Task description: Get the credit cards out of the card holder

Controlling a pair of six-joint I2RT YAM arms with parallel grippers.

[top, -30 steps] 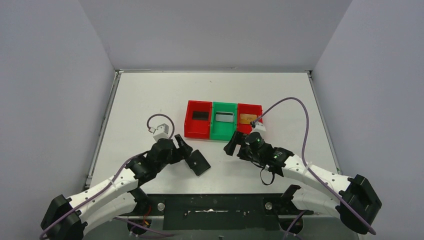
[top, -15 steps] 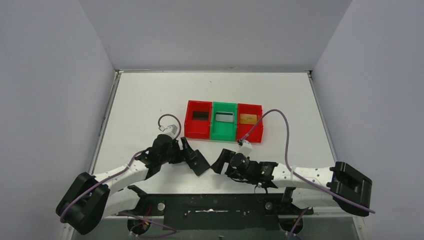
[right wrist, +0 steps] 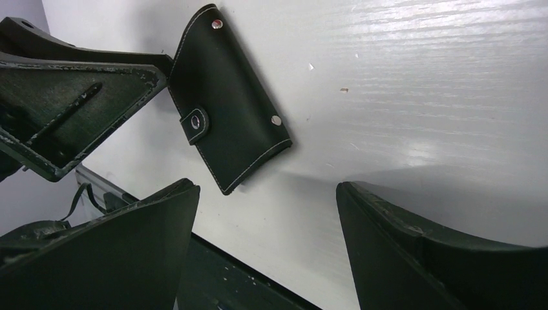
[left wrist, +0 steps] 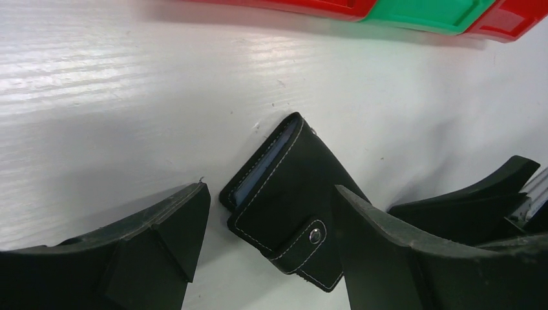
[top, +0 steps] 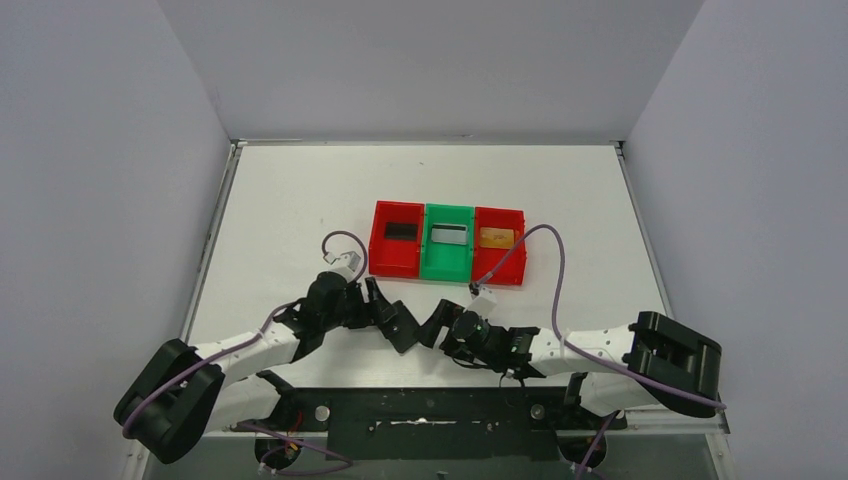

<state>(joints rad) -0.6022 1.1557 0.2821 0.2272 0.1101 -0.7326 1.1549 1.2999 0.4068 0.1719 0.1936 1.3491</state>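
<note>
Presently, card holder [left wrist: 291,200]: shut, tab snapped, flat on counter [top: 300,200] near front edge.
Left fingers [left wrist: 148,245]: spread, one either side of holder; contact cannot be told.
Right fingers [right wrist: 129,245]: spread, empty, just beside holder.
Gold card [top: 497,237]: in red tray [top: 500,212] beyond, on right arm's side.

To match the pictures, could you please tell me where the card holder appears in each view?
Top external: card holder low centre, between left gripper and right gripper.
Left wrist: lower centre.
Right wrist: upper left.
Shared landmark: the left gripper, right beside it in every view.
</note>
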